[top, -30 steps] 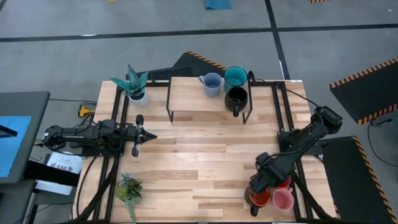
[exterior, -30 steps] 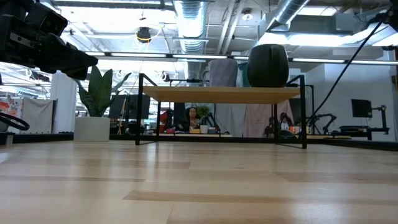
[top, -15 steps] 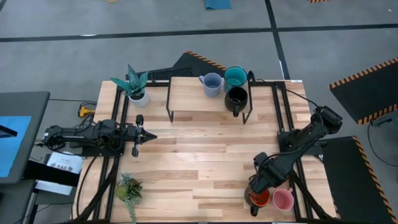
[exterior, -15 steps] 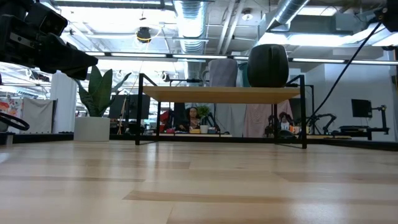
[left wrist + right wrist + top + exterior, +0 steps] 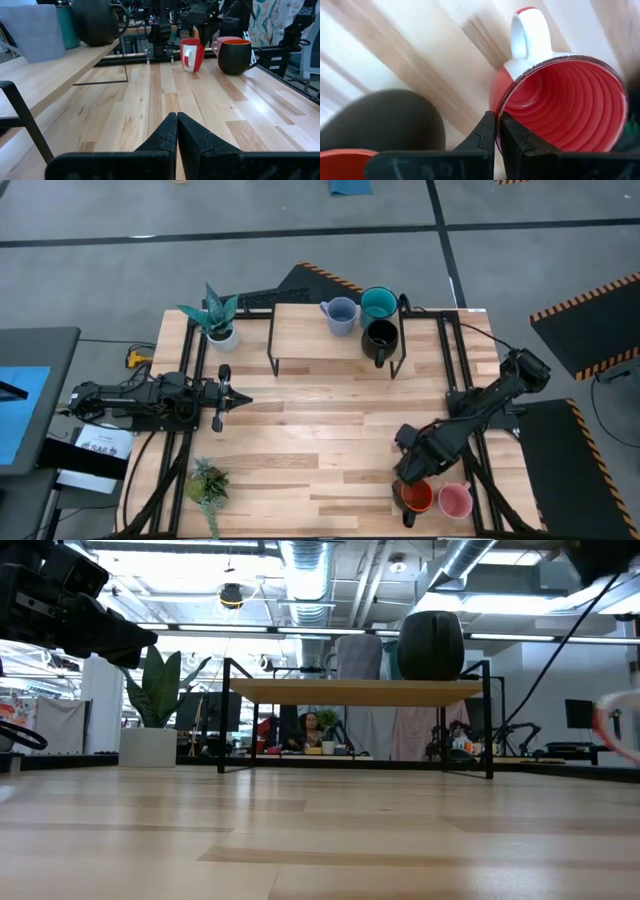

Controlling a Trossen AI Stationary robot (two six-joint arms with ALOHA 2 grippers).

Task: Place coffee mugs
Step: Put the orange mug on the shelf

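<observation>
Three mugs sit on your shelf (image 5: 305, 330) at the far edge. Right gripper (image 5: 495, 131) is clenched on the red mug's (image 5: 565, 105) rim near the near-right corner, beside the orange-lined mug (image 5: 416, 496) and pink mug (image 5: 456, 500). Left gripper (image 5: 176, 131) is clenched empty by the left edge.

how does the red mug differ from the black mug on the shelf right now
The red mug is red with a white handle; the black mug is dark all over. The red mug is pinched at its rim by the right gripper and tilted, near the table's front right corner; the black mug stands untouched on the shelf at the back. Both are small handled mugs.
</observation>
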